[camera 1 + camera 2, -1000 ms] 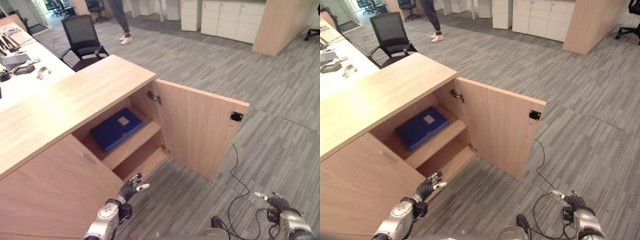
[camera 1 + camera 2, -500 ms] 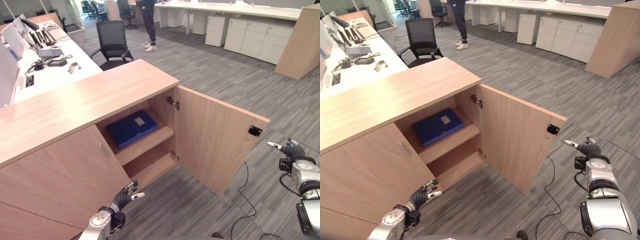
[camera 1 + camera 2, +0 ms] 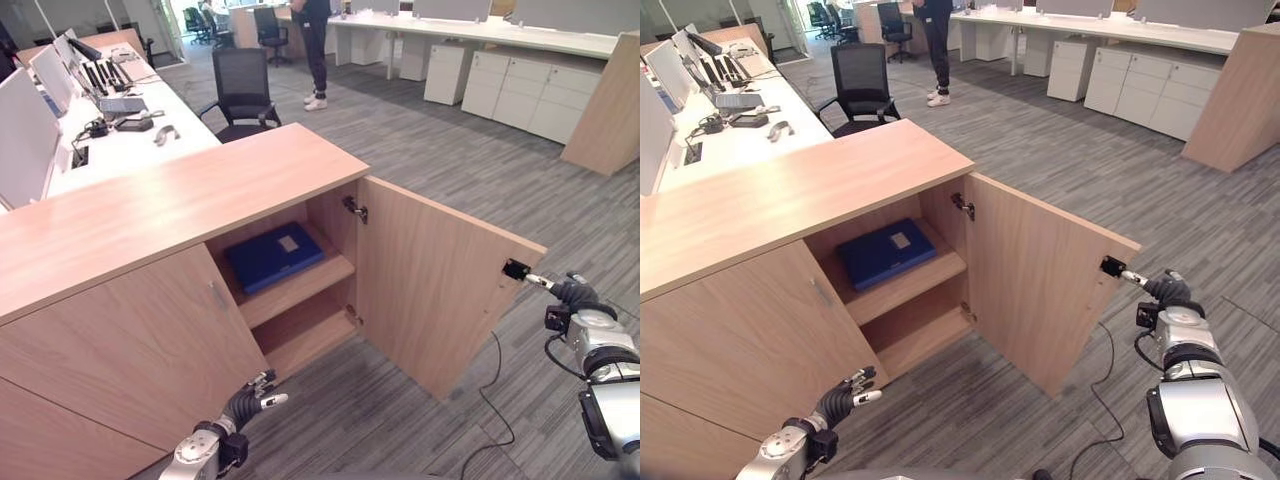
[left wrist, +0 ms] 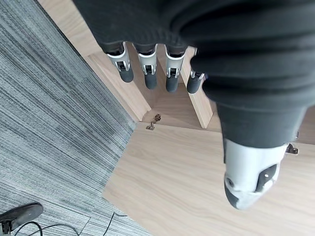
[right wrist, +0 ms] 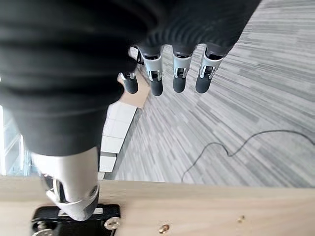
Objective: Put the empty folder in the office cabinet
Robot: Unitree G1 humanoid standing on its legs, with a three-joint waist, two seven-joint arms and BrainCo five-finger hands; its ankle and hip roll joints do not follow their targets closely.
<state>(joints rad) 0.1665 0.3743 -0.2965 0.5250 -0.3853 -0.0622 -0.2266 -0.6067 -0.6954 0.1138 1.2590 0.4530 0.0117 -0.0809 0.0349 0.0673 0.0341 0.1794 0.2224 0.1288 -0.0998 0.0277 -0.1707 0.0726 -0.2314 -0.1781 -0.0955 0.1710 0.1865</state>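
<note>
One blue folder (image 3: 274, 256) flat on upper shelf (image 3: 902, 283) inside cabinet (image 3: 150, 215), so placing looks done; door (image 3: 440, 285) wide open. Right hand (image 3: 1164, 289) at door's free edge, fingers straight and loose, holding nothing, thumb tip on or just beside black latch (image 3: 1111, 266). Left hand (image 3: 250, 402) low before lower compartment, fingers relaxed, empty. Risks, as judged: thumb slipping off latch and door not swinging; hard push slamming door; left hand near opening caught if door shuts; folder's front edge near shelf lip, possible fouling.
</note>
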